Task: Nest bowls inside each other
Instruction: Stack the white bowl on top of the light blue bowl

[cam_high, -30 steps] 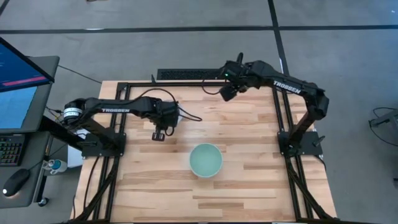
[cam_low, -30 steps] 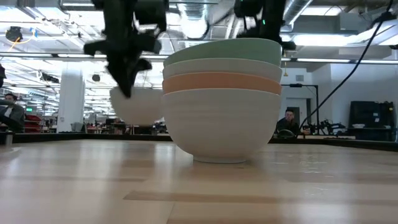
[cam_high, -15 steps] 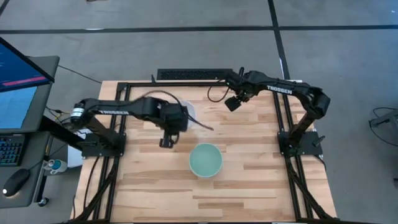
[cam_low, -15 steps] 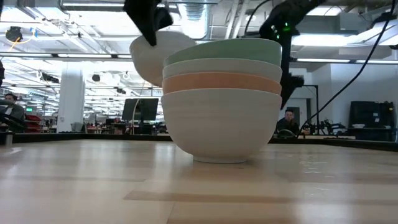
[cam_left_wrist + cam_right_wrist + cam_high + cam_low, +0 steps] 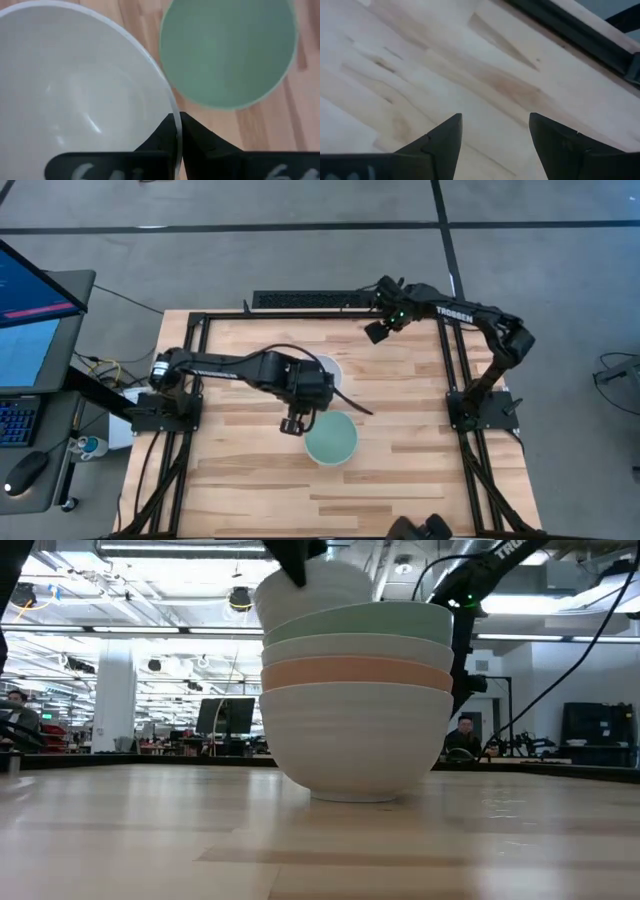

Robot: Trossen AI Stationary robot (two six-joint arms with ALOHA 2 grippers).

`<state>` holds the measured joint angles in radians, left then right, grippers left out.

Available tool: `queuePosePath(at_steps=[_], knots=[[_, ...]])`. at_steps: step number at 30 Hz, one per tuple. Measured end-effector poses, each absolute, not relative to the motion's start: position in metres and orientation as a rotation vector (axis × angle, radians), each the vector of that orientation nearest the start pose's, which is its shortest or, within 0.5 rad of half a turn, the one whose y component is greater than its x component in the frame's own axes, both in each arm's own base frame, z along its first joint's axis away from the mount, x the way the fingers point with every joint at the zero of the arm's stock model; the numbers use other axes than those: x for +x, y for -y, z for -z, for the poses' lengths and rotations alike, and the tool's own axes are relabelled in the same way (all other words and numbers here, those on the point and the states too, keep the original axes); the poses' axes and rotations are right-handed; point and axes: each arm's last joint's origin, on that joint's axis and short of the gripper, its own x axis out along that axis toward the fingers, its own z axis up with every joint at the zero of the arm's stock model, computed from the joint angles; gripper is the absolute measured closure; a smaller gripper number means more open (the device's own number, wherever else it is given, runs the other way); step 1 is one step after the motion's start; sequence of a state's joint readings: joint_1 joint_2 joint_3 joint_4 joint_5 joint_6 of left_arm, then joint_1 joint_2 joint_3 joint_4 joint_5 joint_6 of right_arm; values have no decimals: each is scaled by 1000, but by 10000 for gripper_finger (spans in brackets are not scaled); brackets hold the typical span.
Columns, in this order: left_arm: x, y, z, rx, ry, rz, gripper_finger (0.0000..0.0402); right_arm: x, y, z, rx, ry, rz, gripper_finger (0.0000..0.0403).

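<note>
We see the wooden table [image 5: 400,470] ringed by a black frame [image 5: 300,313]. Near its centre stands the stack of bowls [image 5: 355,700]: a white bowl [image 5: 355,745] at the base, then an orange bowl [image 5: 355,673], another white bowl [image 5: 355,644], and the mint green bowl [image 5: 331,438] on top. Our left gripper [image 5: 292,423], at the stack's 10 o'clock, pinches the rim of a loose white bowl [image 5: 75,95], held in the air just beside the green rim. Our right gripper [image 5: 378,332] hangs with fingers spread at the table's 1 o'clock, well apart. A monitor [image 5: 30,310] stands off at 9 o'clock.
</note>
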<state>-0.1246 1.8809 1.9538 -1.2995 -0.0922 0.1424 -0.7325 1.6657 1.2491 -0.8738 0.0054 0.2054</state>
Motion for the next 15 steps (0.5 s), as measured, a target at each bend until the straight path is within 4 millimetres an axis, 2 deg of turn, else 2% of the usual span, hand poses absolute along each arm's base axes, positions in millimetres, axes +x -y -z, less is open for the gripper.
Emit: queuePosePath(at_steps=[3, 7, 12, 15], knots=[[374, 57, -345, 228, -1200, 94, 401, 227, 225, -229, 662, -1162, 770, 148], [376, 79, -339, 177, -1209, 54, 401, 217, 235, -229, 674, -1165, 784, 148], [376, 111, -333, 111, -1197, 27, 401, 211, 240, -229, 683, -1166, 794, 148], [378, 134, -337, 117, -1144, 67, 401, 210, 239, -229, 672, -1181, 781, 148]])
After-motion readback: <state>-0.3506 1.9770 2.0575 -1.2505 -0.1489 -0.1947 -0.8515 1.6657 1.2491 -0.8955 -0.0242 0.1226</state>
